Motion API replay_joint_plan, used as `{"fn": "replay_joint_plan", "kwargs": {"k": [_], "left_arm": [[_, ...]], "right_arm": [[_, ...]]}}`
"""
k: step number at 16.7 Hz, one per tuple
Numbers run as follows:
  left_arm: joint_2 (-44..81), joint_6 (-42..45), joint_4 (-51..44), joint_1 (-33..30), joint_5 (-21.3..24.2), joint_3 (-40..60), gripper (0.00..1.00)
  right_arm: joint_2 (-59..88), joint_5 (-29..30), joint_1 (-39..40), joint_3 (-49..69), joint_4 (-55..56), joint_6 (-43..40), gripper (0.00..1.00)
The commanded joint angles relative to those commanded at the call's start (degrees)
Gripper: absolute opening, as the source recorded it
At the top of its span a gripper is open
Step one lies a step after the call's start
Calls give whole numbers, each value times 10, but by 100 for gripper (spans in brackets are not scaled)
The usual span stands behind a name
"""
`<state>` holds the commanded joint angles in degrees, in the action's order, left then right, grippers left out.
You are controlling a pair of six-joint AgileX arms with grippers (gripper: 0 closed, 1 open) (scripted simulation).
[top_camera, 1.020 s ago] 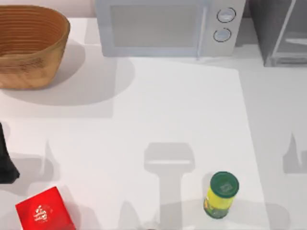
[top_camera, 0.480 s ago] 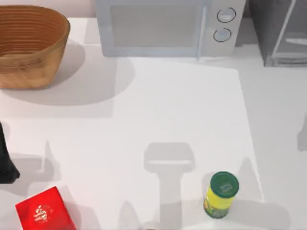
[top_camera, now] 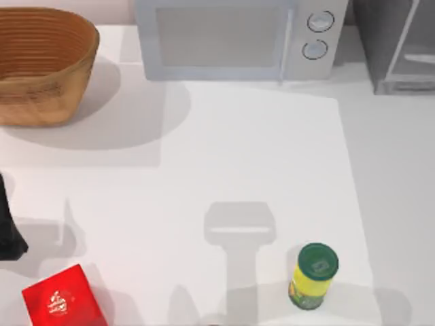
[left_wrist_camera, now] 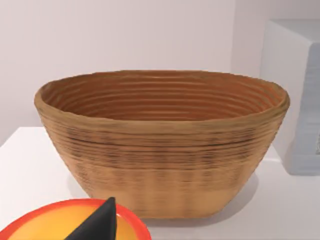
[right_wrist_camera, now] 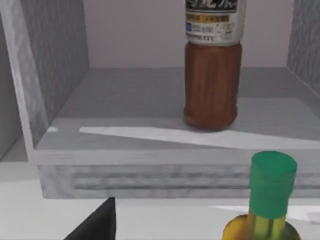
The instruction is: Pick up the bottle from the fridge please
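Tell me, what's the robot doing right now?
It's going after the bottle, which stands upright on the shelf inside the open fridge at the table's far right. The right wrist camera looks straight into the fridge at it, so that arm is lined up, but nothing holds the bottle yet. The left wrist camera faces the basket.

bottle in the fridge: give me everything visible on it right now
In the right wrist view the bottle stands upright on the fridge's grey inner floor, toward the back of the open compartment. Its lower body is smooth, glossy and brownish-red, rounded at the base. Above that a pale label band wraps it, carrying dark and yellow print too small to read. Its top runs out of frame, so no cap is visible. Only its base touches anything, resting on the fridge floor; nothing grips it and the side walls stand clear of it.
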<state>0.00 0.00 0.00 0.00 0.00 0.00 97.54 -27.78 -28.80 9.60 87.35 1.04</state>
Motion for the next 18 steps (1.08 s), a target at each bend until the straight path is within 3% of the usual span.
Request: {"fn": "replay_joint_plan", "kwargs": {"k": [3, 11, 18], "left_arm": [[0, 0, 0, 0, 0, 0, 100], [0, 0, 0, 0, 0, 0, 100], [0, 0, 0, 0, 0, 0, 100]], "right_arm": [[48, -15, -16, 9, 49, 0, 100], [47, -17, -10, 27, 53, -3, 100], [80, 7, 45, 249, -76, -16, 100]]}}
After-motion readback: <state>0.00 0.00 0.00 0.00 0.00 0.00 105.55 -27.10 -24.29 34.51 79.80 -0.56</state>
